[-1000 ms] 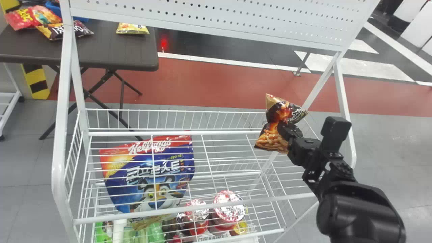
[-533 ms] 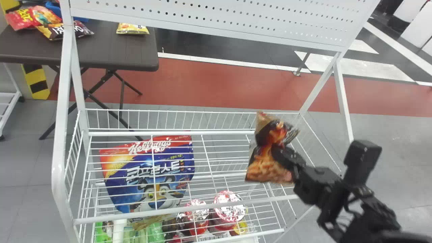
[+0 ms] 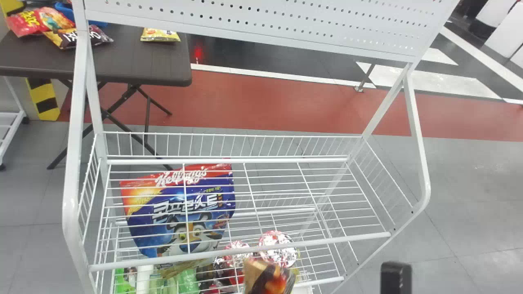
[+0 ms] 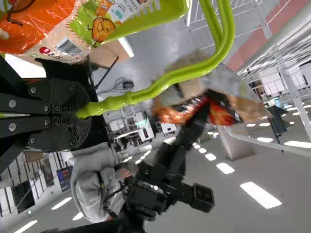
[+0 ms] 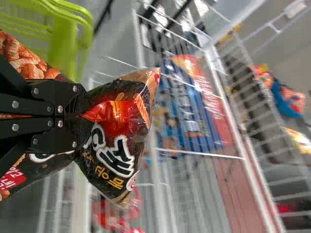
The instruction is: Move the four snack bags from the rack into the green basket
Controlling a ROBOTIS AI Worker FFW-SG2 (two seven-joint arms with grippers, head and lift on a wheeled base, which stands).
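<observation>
The right arm (image 3: 396, 278) sits at the head view's lower right, its fingers (image 5: 81, 103) closed on a snack bag (image 3: 270, 278). The left fingers (image 4: 74, 99) clamp the handle (image 4: 170, 77) of the green basket (image 4: 153, 22).

Red strip across gray floor (image 3: 466, 196).

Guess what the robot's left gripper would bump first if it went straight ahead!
Beyond the green handle it holds, the left gripper would probably meet the snack bag in the right gripper first, but depth is unclear.
</observation>
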